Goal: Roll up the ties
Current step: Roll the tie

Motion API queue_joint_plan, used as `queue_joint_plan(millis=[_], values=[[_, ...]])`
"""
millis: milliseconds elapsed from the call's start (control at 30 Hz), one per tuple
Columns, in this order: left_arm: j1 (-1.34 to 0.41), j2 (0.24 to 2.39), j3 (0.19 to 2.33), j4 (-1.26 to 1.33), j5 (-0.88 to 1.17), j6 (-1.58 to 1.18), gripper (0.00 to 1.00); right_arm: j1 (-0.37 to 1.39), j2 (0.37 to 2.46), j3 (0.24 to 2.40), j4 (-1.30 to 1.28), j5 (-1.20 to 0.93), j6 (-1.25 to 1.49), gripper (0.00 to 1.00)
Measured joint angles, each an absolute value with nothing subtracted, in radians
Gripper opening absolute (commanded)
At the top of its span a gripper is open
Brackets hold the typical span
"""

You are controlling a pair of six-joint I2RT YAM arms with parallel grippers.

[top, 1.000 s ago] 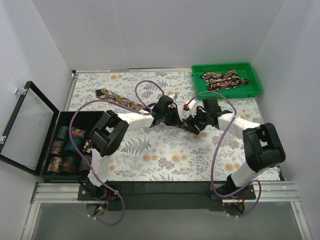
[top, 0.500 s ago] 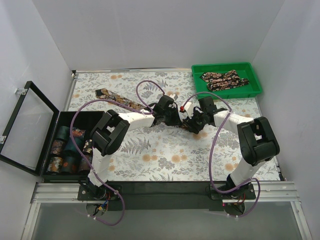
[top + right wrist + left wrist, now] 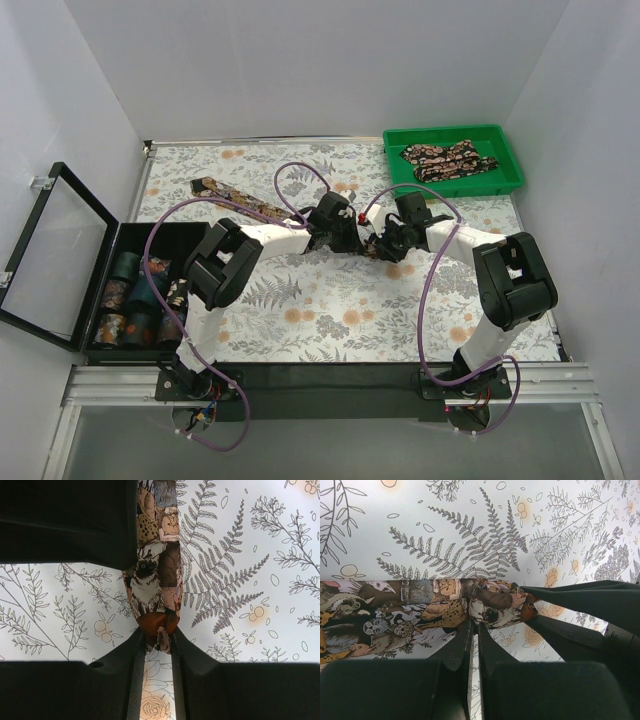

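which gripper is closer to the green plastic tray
Right. The right gripper sits just in front of the green plastic tray, at its left end; the left gripper is further left, along the dark patterned tie.

We see one tie point(image 3: 236, 199) lying flat, slanting from near the far-left corner toward the middle, dark brown with tan, orange and white animal print. Its middle end point(image 3: 156, 622) is bunched narrow. More ties point(image 3: 445, 160) lie heaped at the far-right corner, and rolled ties point(image 3: 126, 297) stand at the left edge.
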State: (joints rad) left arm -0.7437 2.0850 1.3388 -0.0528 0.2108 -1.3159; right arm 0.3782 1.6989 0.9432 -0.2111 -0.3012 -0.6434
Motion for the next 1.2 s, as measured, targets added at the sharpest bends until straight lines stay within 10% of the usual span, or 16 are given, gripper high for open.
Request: queue_joint_plan(millis=[333, 733, 1200], values=[[-0.744, 2.086, 1.343, -0.063, 0.210, -1.316, 0.02, 0.380, 1.677, 0.944, -0.236, -0.286, -0.561, 0.64], [-0.744, 2.086, 1.343, -0.076, 0.201, -1.311, 0.01, 0.212, 1.494, 0.830, -0.070, -0.404, -0.101, 0.73], [-0.744, 2.086, 1.349, -0.093, 0.189, -1.293, 0.01, 0.184, 1.503, 0.507, 0.411, -0.456, 0.491, 0.57]])
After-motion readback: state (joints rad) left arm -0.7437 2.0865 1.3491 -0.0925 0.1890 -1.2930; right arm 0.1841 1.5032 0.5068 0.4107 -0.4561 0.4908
